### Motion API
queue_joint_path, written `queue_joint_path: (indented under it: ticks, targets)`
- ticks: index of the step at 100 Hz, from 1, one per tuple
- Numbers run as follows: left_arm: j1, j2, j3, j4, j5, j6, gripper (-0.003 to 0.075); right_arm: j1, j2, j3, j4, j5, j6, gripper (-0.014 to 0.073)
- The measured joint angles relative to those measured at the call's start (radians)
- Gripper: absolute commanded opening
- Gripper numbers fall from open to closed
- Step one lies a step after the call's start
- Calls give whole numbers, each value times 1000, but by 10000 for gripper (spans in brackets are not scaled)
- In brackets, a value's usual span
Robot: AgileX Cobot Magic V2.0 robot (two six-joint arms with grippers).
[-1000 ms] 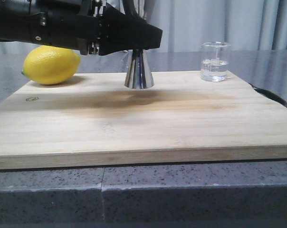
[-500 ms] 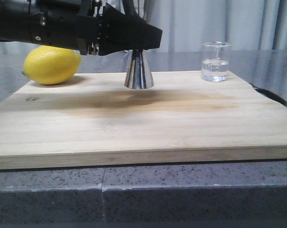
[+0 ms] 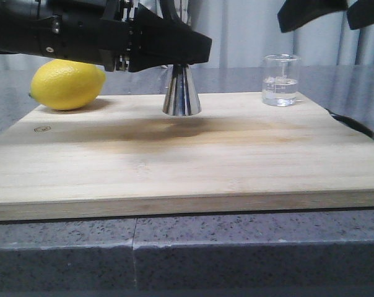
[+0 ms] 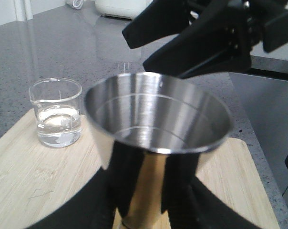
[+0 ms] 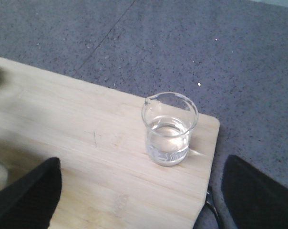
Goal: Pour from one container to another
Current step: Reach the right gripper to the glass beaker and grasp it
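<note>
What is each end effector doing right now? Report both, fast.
Left end effector: closed on the steel jigger, which is held above the board.
Right end effector: open, empty, above the glass beaker.

Evenly and softly lit, fairly bright, daylight-like from the curtains (image 3: 249,31) behind. Broad diffuse shadow on the board (image 3: 174,161) below the left gripper (image 3: 196,48), darkest just in front of the jigger (image 3: 181,93). Pale sheen across the grey counter (image 3: 335,77) at the back. Front view sharp on the board grain, a little grainy overall. In the left wrist view, crisp jigger rim (image 4: 158,119) with streaky highlights, soft blurred fingers (image 4: 101,210) close to the lens. In the right wrist view, sharp beaker (image 5: 169,129) with small glints, blurred dark fingers (image 5: 27,195) at the corners.
</note>
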Motion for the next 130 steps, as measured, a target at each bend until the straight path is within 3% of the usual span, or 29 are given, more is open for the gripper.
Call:
queue_joint_path:
  ticks: [18,32,64,91,108,130]
  targets:
    - [0,0,0,0,0,0,206,39,44,166,11,-338,42,596]
    - [0,0,0,0,0,0,206,34,130,183,12,-447,88,596]
    - [0,0,0,0,0,0,206,-37,299,137,-240,-569,314,596]
    - [0,0,0,0,0,0,206,-88,406,72,-410,-634,387,595]
    - [0,0,0,0,0,0,206,-88,455,39,-450,-644,403,590]
    - [0,0,0,0,0,0,206,-88,461,37,-463,-644,407,377]
